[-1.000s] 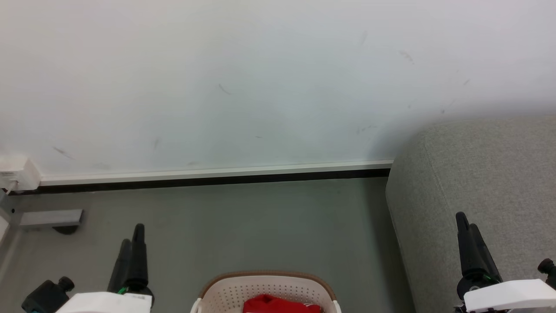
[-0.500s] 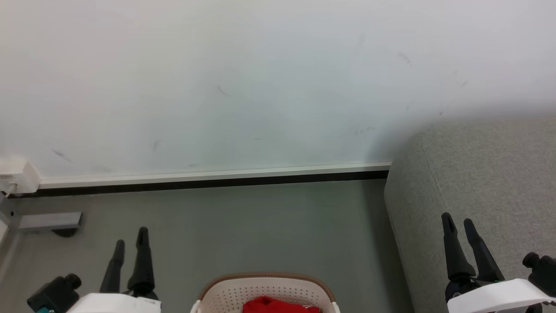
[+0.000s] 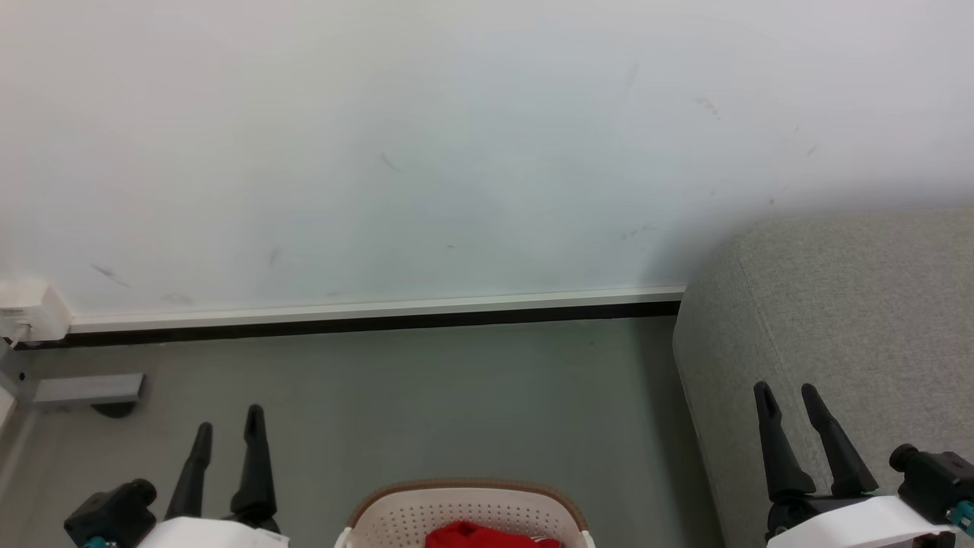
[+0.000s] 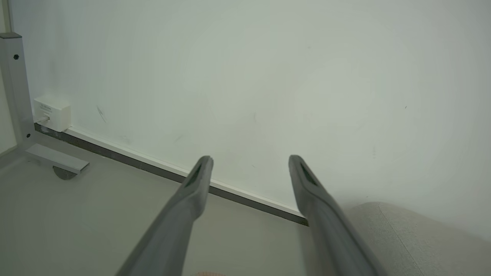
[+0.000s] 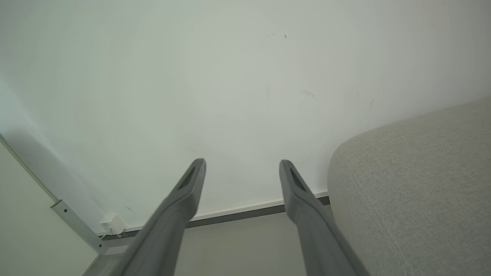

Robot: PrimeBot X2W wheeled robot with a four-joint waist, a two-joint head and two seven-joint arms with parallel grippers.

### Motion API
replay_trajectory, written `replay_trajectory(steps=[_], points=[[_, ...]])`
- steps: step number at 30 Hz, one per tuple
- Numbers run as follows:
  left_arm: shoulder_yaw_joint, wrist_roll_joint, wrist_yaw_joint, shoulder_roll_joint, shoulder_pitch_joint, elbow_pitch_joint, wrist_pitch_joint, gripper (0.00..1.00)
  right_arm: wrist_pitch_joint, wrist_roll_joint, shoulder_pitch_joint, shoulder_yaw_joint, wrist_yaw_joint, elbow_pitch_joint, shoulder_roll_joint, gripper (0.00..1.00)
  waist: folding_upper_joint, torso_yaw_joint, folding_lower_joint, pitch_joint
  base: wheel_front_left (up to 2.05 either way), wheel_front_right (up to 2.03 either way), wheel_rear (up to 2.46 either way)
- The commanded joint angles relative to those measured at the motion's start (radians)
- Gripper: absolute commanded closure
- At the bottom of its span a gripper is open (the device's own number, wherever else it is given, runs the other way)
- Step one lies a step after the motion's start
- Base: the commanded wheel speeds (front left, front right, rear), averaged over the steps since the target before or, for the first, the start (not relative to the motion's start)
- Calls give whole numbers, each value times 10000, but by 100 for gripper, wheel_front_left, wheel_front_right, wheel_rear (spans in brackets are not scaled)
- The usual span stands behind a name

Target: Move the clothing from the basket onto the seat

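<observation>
Clothing (image 3: 481,536) lies in the basket (image 3: 464,484) on the floor (image 3: 456,396), apart from the sofa (image 3: 845,304) at the right, while left gripper (image 3: 229,419) and right gripper (image 3: 784,389) hang with fingers spread, holding nothing.

A cream laundry basket (image 3: 464,487) with a brown rim sits on the grey floor (image 3: 456,396) at the near edge, with red clothing (image 3: 479,535) bundled inside. The left hand (image 3: 229,420) hangs beside it over bare floor, its two dark fingers parted and empty. The right hand (image 3: 786,390), spread and empty too, hangs before the rounded end of the light-grey sofa (image 3: 860,304). Behind stands a scuffed white wall (image 3: 456,137) with a pale skirting board (image 3: 380,308) and a white socket box (image 3: 27,312) at its left end.
</observation>
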Motion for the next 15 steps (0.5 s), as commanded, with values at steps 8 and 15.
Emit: replay_trajectory(steps=[8,15], points=[[-24,928,56,141,68,-9,-292,0,-286,-892,-253,91,-13,100,-36,0,0,-14,0,-37,0,0,0],[-34,1577,76,172,84,133,-436,0,-452,-1513,-285,186,-15,498,-3,0,0,-30,0,-84,0,0,0]])
